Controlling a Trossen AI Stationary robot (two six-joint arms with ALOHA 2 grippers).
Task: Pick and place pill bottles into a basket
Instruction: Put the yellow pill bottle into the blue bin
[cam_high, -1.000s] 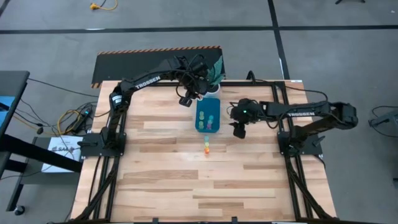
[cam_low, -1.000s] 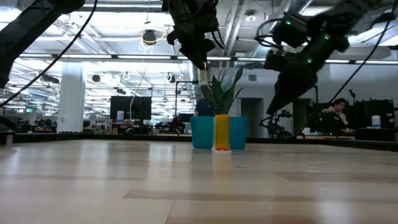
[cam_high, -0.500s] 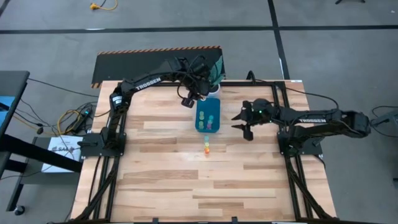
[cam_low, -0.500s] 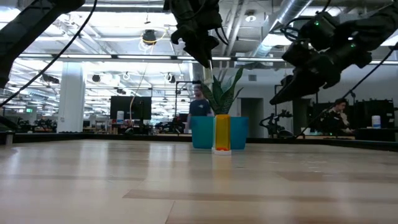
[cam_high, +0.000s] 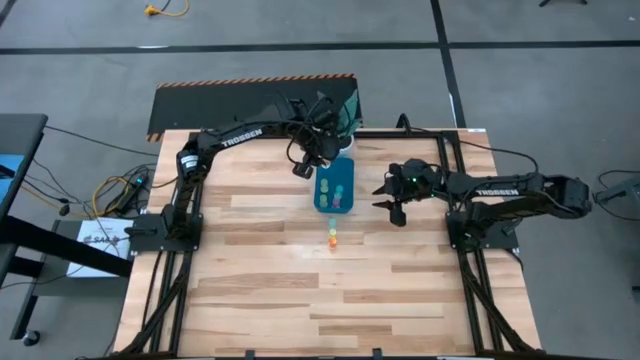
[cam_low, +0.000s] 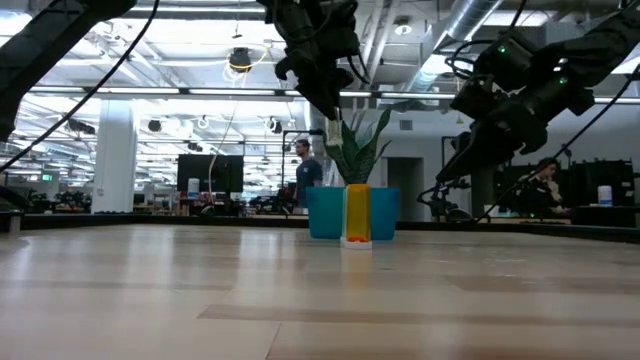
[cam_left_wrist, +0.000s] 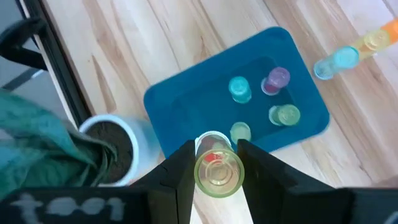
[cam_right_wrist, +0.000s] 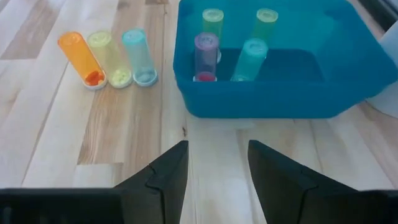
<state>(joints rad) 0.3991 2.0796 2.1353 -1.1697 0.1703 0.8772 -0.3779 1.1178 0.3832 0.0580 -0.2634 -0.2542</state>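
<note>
The teal basket sits mid-table with several bottles upright in it. My left gripper hangs over the basket's far end, shut on a yellow-green bottle with something red inside. Three more bottles, orange, yellow and light blue, lie side by side on the table just near of the basket. My right gripper hovers open to the right of the basket, slanting down toward it with nothing between its fingers. My left gripper pinches the yellow-green bottle by its round sides between its two fingers. The fingers slant steeply down from the far left. One round end of the bottle faces my wrist camera, so the bottle runs roughly along the fingers. It is lifted clear above the basket.
A white pot with a green plant stands right behind the basket's far end, close to my left gripper. People stand in the room beyond the table. Bare wood stretches toward the near edge.
My left gripper has drifted a little toward the basket with the bottle, still shut on it. My right gripper has drawn back slightly toward the table's right edge and tipped from a steep downward point to a flatter slant.
</note>
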